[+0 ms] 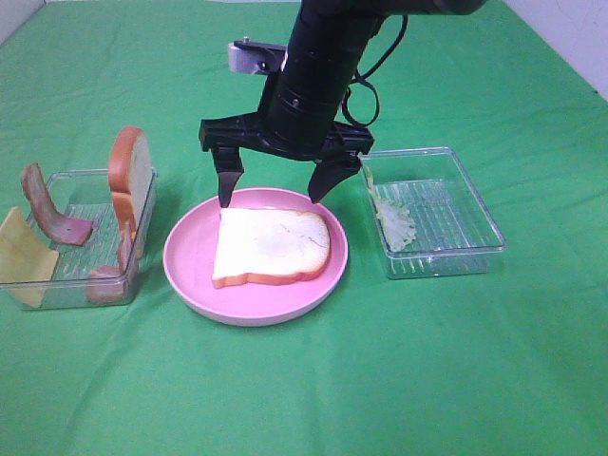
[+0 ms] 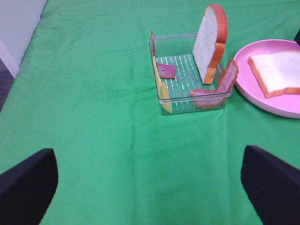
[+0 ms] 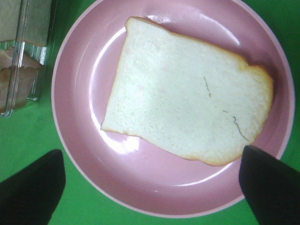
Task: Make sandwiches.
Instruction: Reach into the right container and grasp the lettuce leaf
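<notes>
One white bread slice (image 1: 271, 247) (image 3: 187, 103) with orange-brown crust lies flat on the pink plate (image 1: 190, 275) (image 3: 79, 93). My right gripper (image 1: 272, 199) (image 3: 150, 187) hangs open just above the slice's far edge, holding nothing. A second bread slice (image 1: 130, 176) (image 2: 211, 44) stands upright in the left clear tray (image 1: 71, 290) (image 2: 192, 101), with bacon strips (image 1: 52, 214) (image 2: 218, 89) and a yellow cheese square (image 1: 24, 256) (image 2: 161, 86). A lettuce leaf (image 1: 391, 218) leans in the right clear tray (image 1: 475, 256). My left gripper (image 2: 150, 187) is open over bare cloth, short of the left tray, and is out of the exterior view.
Green cloth (image 1: 304, 389) covers the whole table. The plate (image 2: 262, 105) with its bread slice (image 2: 279, 72) sits right beside the left tray. The right arm's black body (image 1: 318, 76) reaches in from the far side above the plate.
</notes>
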